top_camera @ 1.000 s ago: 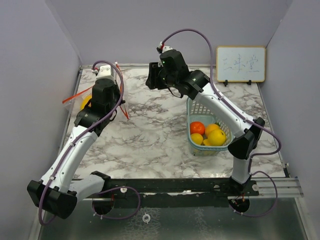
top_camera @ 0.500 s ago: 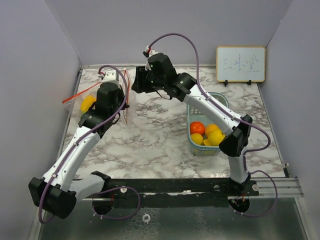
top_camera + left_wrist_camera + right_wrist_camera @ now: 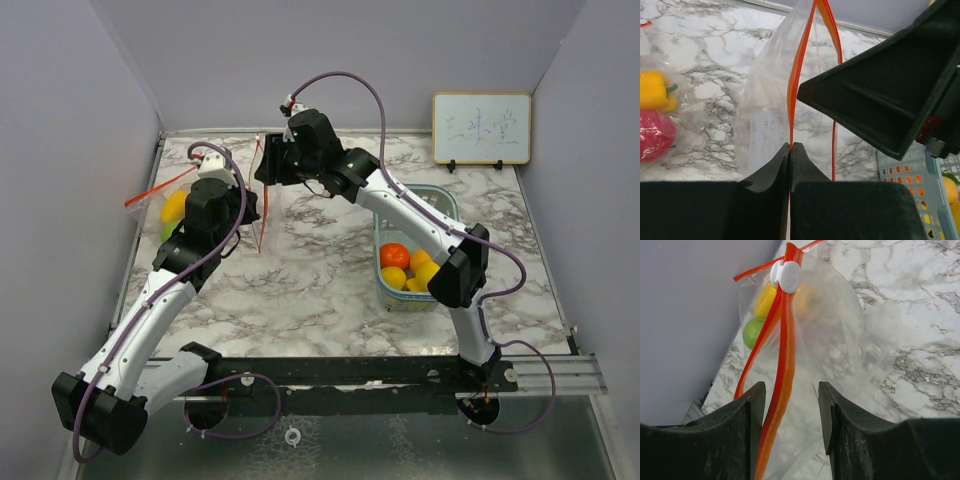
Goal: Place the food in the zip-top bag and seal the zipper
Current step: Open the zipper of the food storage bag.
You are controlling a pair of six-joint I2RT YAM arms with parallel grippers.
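The marbled tabletop (image 3: 320,285) carries a basket (image 3: 446,201) at right, a whiteboard (image 3: 481,127) far right, and a bag (image 3: 160,200) at left.

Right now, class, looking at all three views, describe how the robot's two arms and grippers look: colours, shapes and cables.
The left arm and right arm have white tubular links with bulky black joint housings. A purple cable runs along each. The left gripper and right gripper have matte black, wedge-shaped fingers.

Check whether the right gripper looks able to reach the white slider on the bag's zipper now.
Probably yes. The right gripper is open with the orange zipper track running between its fingers, and the white slider sits just ahead on it, nothing between. The left gripper pinches the track.
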